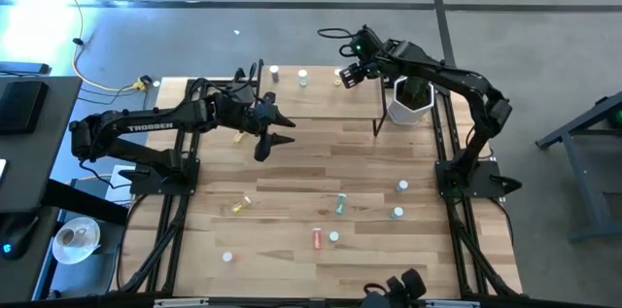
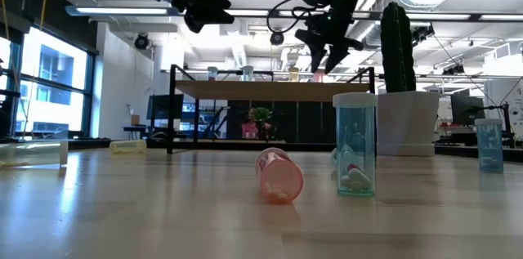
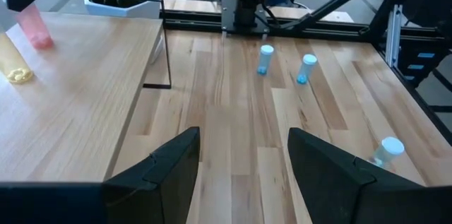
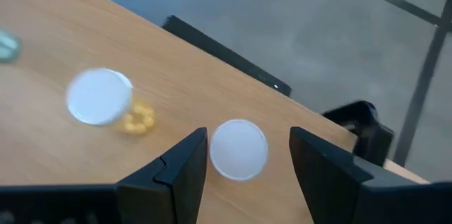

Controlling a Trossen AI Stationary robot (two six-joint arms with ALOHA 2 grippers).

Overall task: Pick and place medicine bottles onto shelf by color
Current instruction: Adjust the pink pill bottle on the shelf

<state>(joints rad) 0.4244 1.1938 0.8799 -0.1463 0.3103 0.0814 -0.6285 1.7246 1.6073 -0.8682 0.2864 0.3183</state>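
Note:
The shelf (image 1: 311, 104) stands at the table's far side, with bottles upright along its far edge (image 1: 302, 77). My right gripper (image 4: 247, 139) hangs open over the shelf's far right end, pointing down. Its fingers stand on either side of a white-capped pink bottle (image 4: 239, 148) without touching it. That pink bottle (image 3: 35, 27) stands on the shelf next to a bottle with yellow contents (image 4: 99, 97). My left gripper (image 1: 275, 145) is open and empty above the table, just in front of the shelf's left half. Other bottles lie or stand on the tabletop: yellow (image 1: 241, 203), green (image 1: 340, 203), red (image 1: 317, 238), blue (image 1: 402, 186).
A white pot with a cactus (image 1: 410, 99) stands just right of the shelf, close to my right arm. Blue bottles (image 3: 265, 59) (image 3: 307, 68) stand near the right arm's base. A pink bottle (image 2: 279, 176) lies and a teal one (image 2: 355, 145) stands near the front edge.

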